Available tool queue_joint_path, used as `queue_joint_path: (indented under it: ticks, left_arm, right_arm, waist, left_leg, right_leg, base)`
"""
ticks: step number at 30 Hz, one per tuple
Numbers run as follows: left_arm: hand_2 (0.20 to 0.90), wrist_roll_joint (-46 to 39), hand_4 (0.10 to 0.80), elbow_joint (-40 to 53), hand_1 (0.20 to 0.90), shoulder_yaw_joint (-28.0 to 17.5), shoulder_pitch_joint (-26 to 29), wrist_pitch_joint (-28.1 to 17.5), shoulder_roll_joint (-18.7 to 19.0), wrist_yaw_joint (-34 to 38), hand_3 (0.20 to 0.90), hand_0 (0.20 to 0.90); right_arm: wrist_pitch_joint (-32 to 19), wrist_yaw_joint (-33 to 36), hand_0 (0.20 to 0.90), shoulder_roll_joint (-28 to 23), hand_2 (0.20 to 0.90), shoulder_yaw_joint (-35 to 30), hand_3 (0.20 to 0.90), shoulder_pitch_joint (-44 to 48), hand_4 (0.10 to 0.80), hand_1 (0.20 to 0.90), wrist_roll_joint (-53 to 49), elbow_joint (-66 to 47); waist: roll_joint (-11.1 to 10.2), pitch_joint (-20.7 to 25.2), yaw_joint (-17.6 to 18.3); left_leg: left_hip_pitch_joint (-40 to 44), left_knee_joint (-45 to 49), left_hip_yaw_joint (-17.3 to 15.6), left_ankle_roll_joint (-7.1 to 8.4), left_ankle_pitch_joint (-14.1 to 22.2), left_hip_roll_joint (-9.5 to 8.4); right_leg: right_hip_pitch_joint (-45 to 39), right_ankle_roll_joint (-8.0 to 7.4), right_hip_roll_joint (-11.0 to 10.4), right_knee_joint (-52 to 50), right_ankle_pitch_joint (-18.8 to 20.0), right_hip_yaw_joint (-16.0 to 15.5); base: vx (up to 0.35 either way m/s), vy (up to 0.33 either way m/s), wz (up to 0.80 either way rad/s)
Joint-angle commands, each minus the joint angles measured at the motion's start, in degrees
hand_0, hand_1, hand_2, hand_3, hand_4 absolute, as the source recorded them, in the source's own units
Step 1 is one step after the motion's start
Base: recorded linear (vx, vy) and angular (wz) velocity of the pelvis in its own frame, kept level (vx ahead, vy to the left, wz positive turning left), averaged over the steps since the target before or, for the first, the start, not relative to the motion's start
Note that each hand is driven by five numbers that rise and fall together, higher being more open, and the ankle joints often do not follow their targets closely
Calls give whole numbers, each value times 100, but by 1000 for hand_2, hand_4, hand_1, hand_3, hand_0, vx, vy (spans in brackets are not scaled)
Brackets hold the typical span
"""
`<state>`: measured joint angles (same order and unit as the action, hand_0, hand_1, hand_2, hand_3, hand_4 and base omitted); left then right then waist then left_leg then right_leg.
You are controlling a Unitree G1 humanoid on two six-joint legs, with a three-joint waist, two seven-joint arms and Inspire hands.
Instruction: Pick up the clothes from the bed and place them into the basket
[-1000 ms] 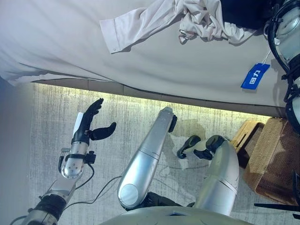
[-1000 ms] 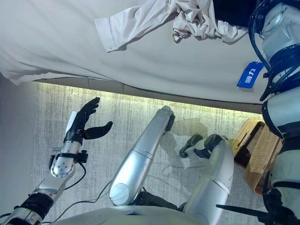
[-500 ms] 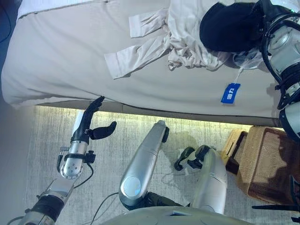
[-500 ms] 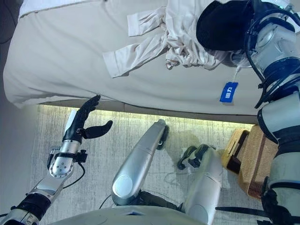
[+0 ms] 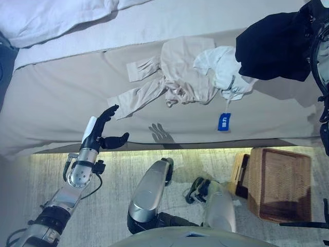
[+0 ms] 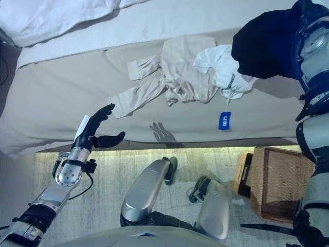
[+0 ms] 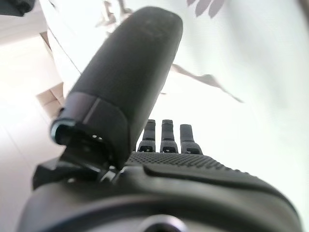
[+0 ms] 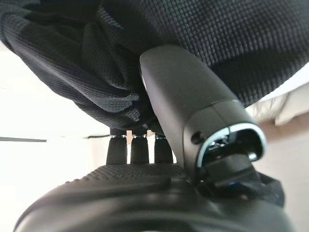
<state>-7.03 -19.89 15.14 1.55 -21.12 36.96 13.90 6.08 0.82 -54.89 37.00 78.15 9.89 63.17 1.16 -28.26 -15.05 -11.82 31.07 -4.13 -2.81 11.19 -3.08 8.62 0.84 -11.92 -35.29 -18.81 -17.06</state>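
A black garment (image 5: 271, 44) is bunched at the bed's right side, against my right arm. In the right wrist view my right hand (image 8: 145, 193) has its thumb and fingers closed into this black cloth (image 8: 203, 38). A white garment (image 5: 220, 63) with a blue tag (image 5: 223, 122) lies beside it. A beige long-sleeved shirt (image 5: 177, 77) lies spread in the middle of the bed (image 5: 61, 98). My left hand (image 5: 101, 131) is open and empty at the bed's front edge, left of the clothes; it also shows in the left wrist view (image 7: 193, 193). A woven basket (image 5: 303, 185) stands on the floor at the lower right.
A white duvet (image 5: 51, 20) lies across the bed's far side. A small wooden box (image 5: 240, 175) stands against the basket's left side. A pale rug (image 5: 103, 206) covers the floor between me and the bed.
The camera has tilted up, so more of the bed shows. The black garment has come off the beige shirt towards the right, uncovering the white garment. My left hand has moved up, still open.
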Motion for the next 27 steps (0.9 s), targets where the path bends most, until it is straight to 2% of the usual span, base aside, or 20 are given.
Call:
queue_joint_path:
  ticks: [1, 3, 6, 9, 11, 14, 15, 20, 27]
  left_arm:
    - [900, 75, 800, -157, 900, -39, -301, -302, -4, 23, 900, 900]
    - [900, 91, 800, -265, 900, -40, -319, -346, -29, -24, 900, 900]
    - [900, 168, 800, -483, 900, -42, -280, -400, -89, -10, 900, 900]
    - [900, 259, 800, -591, 900, -74, -249, -485, -113, 49, 900, 900]
    - [900, 304, 800, -623, 900, -139, -181, -486, -110, 51, 900, 900]
    - [900, 380, 800, -640, 900, -192, -77, -464, -68, 43, 900, 900]
    - [900, 446, 800, -673, 900, -262, -21, -483, -26, 9, 900, 900]
    - [900, 506, 800, -993, 900, -287, 265, -474, -3, 90, 900, 900]
    - [900, 677, 800, -1361, 900, -260, 509, -587, -162, -29, 900, 900]
  right_arm:
    - [-397, 391, 300, -763, 300, 23, 200, -125, 100, 300, -179, -522]
    - [-436, 350, 300, -850, 300, -39, 200, -230, 100, 300, -164, -586]
    - [-568, 331, 300, -1035, 300, -275, 200, -667, 100, 300, -210, -902]
    - [-645, 352, 300, -1108, 300, -514, 200, -1022, 100, 300, -187, -1106]
    - [-651, 403, 300, -1195, 300, -913, 200, -1617, 100, 300, -135, -1446]
    - [-673, 452, 300, -1264, 300, -1370, 200, -2255, 100, 300, -129, -1730]
    - [-565, 479, 300, -1309, 300, -1707, 200, -2758, 100, 300, -167, -2000]
    - [-717, 458, 300, -1195, 300, -2551, 200, -4039, 100, 300, -151, -2320]
    - [-767, 60, 300, -966, 300, -3211, 200, -5122, 100, 300, -230, -2457]
  waist:
    - [-312, 1528, 297]
    - [-348, 1642, 373]
    - [-400, 1927, 680]
    - [-406, 2071, 853]
    - [-383, 2211, 1054]
    - [-367, 2299, 1223]
    - [-356, 2341, 1351]
    - [-352, 2455, 1719]
    - [-287, 2571, 2142]
  left_leg:
    - [309, -772, -28, 385, -273, 612]
    - [523, -1068, -90, 417, -327, 640]
    - [949, -1733, -298, 457, -485, 666]
    - [1107, -2060, -401, 469, -605, 663]
    - [1333, -2441, -553, 499, -718, 707]
    - [1452, -2680, -616, 503, -766, 718]
    - [1526, -2810, -674, 497, -784, 731]
    - [1737, -3158, -830, 472, -820, 772]
    - [1895, -3195, -1102, 463, -732, 813]
  right_leg:
    - [-593, 32, 264, 1293, 767, -140]
    - [-743, -37, 296, 1594, 869, -86]
    - [-936, -235, 348, 2213, 1179, 122]
    - [-975, -345, 361, 2501, 1376, 206]
    - [-1026, -479, 366, 2786, 1555, 347]
    - [-1030, -563, 385, 2964, 1667, 533]
    - [-1009, -599, 413, 3021, 1706, 654]
    - [-955, -669, 522, 3202, 1822, 993]
    - [-865, -706, 646, 3332, 1930, 1422]
  base:
    - [102, 14, -11]
    - [81, 23, -12]
    - [32, 32, -21]
    - [13, 21, -31]
    - [14, 12, -44]
    - [-20, -6, -37]
    - [-56, -11, -38]
    - [-60, -19, -29]
    - [-34, -19, -41]
